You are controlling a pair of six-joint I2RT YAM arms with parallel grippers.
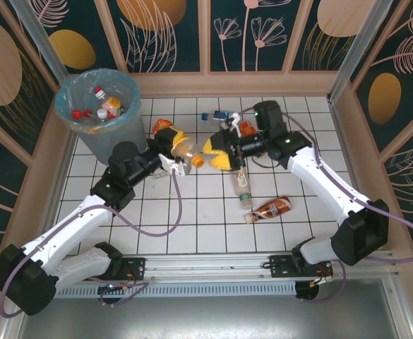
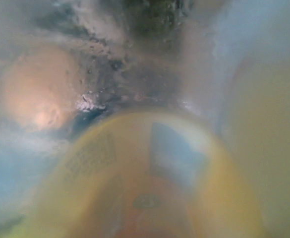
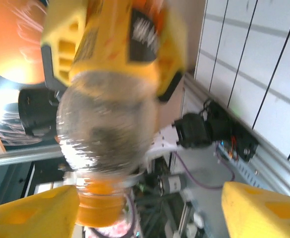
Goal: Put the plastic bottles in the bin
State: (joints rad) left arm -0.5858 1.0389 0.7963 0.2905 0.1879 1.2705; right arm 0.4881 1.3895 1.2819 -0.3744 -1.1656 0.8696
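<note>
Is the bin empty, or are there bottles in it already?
Not empty. Several bottles lie inside the bin, with red and white caps showing.

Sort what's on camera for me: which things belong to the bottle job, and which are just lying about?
Job: bin, bottles inside it, orange-capped bottle in left gripper, green-capped bottle, brown-label bottle, blue-marked bottle.
Not the job: purple cable, aluminium rail, floral wall panels.
</note>
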